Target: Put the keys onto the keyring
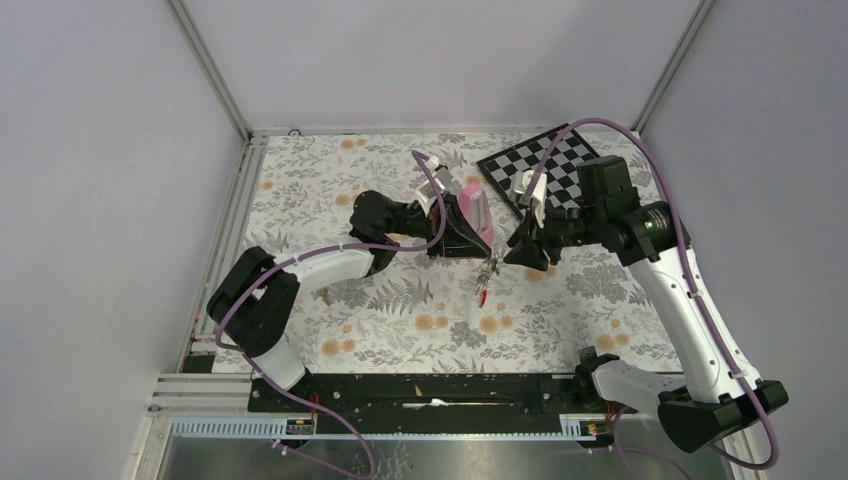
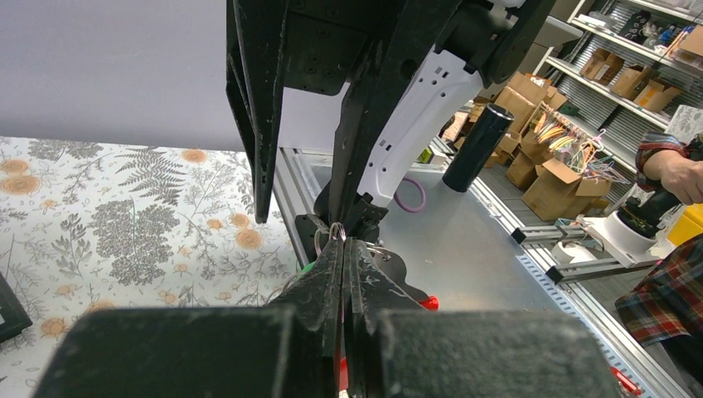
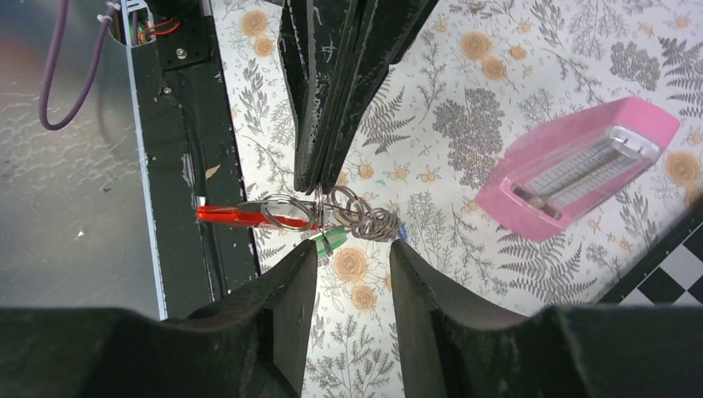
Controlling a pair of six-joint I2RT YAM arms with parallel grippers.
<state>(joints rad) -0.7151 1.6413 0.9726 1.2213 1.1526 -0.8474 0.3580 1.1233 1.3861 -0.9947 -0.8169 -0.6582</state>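
Over on the left, the left arm [image 1: 300, 270] reaches in across the floral tablecloth [image 1: 400, 335] towards the middle. Its left gripper [image 2: 342, 249] has the claw pressed tight together, and right at the tips it pinches a small wire loop [image 2: 337, 232]. That loop tops a tangle of silver rings [image 3: 361, 220], and the whole bunch dangles from those tips. Just behind the left claw, the pink metronome [image 1: 476, 205] lies on the cloth, close by.

Now to the centre: there's the keyring [image 3: 228, 214]! Its red bar sticks out sideways from the ring tangle, with a silvery loop beside it. A little green tag [image 3: 332, 240] hangs at the lower edge of the cluster. From above, the bunch sits in the gap between the two claws, red end nearest the arm bases. Whether any key is threaded on already, I can't tell, since the tangle is too small to read.

Moving right, the right gripper [image 3: 352, 249] faces the bunch with its fingers [image 3: 290, 290] spread apart. The rings sit just off the fingertips, not clamped between them. Behind it, the checkerboard [image 1: 560, 165] rests at the far right of the cloth. The right arm [image 1: 690, 300] sweeps back to its base at the near edge.
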